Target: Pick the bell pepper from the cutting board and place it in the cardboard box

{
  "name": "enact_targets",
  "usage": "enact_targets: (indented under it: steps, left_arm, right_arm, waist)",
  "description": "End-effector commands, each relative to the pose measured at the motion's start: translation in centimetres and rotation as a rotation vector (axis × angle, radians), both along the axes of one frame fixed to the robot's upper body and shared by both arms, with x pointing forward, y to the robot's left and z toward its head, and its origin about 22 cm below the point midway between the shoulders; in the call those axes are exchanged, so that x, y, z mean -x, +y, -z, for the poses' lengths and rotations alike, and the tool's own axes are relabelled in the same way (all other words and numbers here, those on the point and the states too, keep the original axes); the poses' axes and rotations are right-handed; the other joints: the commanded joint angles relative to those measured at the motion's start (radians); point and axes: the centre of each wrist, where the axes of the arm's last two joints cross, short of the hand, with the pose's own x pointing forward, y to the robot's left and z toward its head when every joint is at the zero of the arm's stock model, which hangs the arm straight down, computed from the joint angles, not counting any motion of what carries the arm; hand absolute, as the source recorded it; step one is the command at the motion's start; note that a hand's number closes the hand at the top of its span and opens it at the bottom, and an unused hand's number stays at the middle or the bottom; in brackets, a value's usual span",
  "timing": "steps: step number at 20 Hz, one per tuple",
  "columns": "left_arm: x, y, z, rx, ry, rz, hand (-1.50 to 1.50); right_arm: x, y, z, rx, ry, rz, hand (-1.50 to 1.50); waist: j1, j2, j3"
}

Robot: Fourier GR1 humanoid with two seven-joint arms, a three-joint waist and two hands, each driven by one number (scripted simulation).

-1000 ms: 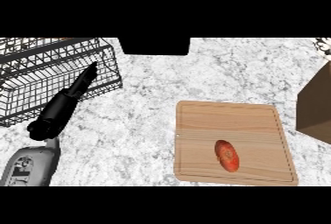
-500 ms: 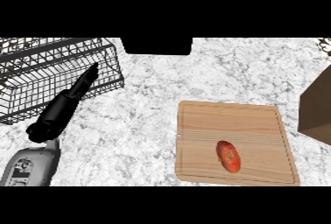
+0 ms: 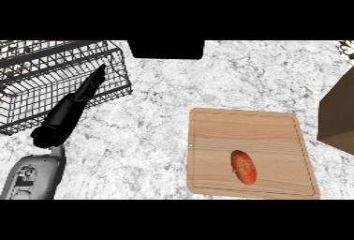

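Observation:
A red-orange bell pepper (image 3: 244, 167) lies on the near half of a wooden cutting board (image 3: 249, 131) at the lower right. The brown cardboard box (image 3: 339, 112) shows only in part at the right edge, just beyond the board's right side. My left hand (image 3: 68, 113) rests at the left on its grey forearm, fingers straight and pointing up and away, far from the pepper and holding nothing. My right hand does not show.
A black wire dish rack (image 3: 41, 79) fills the upper left, and my left fingers overlap its near right corner. White marble counter (image 3: 152, 136) stretches between the hand and the board. A dark block (image 3: 166, 48) sits at the top middle.

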Motion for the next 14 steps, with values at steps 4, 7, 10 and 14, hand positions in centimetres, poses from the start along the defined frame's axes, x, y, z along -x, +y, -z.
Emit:
enact_targets:
  steps: [4,7,10,14]
  left_arm:
    - [0.6,0.8,0.7,0.012,0.006,-0.022,0.0]
    - [0.6,1.7,0.5,-0.004,0.014,-0.022,0.0]
    - [0.8,-0.3,0.6,0.014,0.001,-0.007,0.0]
    - [0.4,0.3,0.8,0.007,-0.005,0.004,0.0]
  right_arm:
    - [-1.3,0.0,3.7,-0.74,-0.09,-0.008,-1.5]
    - [-1.4,-1.0,3.3,-0.921,-0.044,0.086,-1.5]
    - [0.3,-4.5,0.7,-1.012,-0.063,0.216,-1.5]
    - [1.7,-6.2,0.7,-1.091,-0.094,0.272,-1.5]
  waist:
    - [-0.009,-0.009,0.001]
    - [-0.009,-0.009,-0.002]
    - [0.007,0.003,0.001]
    - [0.005,0.01,0.002]
